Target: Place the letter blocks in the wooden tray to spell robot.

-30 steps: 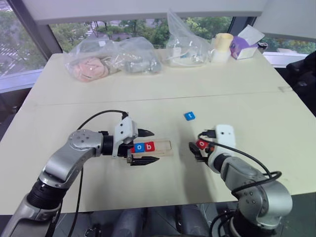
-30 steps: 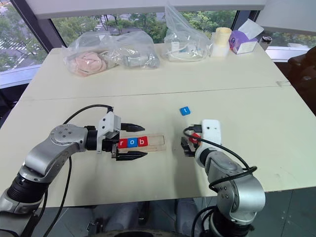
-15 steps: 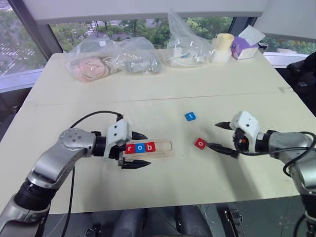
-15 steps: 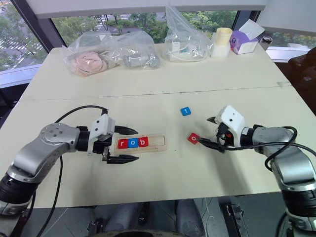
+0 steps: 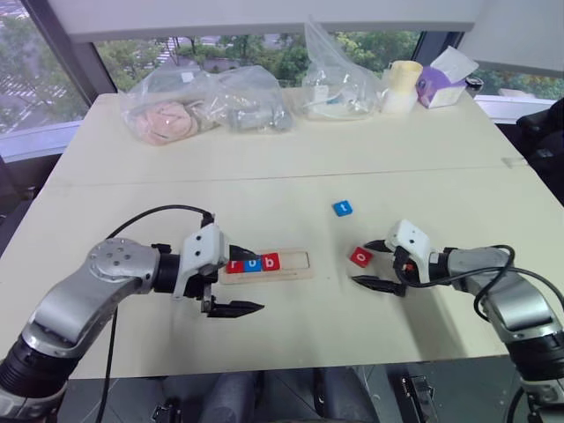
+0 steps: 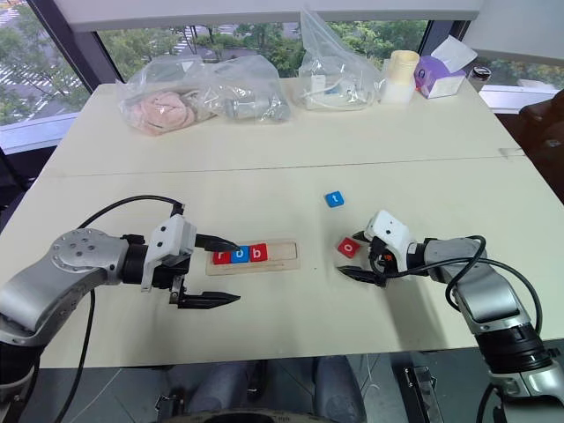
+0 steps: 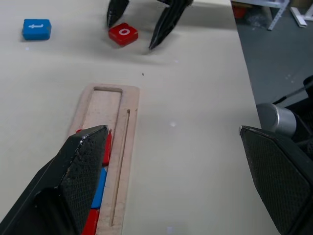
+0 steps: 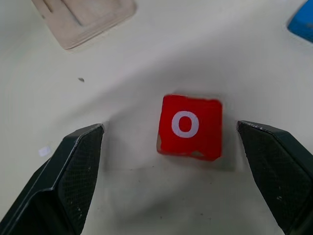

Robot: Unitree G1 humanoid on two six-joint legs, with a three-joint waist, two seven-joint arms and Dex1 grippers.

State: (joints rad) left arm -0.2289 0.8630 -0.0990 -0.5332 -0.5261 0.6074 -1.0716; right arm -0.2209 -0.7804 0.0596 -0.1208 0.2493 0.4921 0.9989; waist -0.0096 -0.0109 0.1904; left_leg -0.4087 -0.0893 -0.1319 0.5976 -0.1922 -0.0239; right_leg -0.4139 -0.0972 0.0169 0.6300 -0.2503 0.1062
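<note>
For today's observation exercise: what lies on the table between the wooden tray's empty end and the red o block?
Nothing: the stretch between the wooden tray and the red o block is bare tabletop, seen in both eye views.

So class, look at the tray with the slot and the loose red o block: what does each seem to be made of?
The tray looks like pale unfinished wood: matte, faint grain, a routed slot. The red o block has a smooth, even red face with a white printed letter and small chips along its lower edge; it could be painted wood or plastic, and the look leaves that open.
</note>
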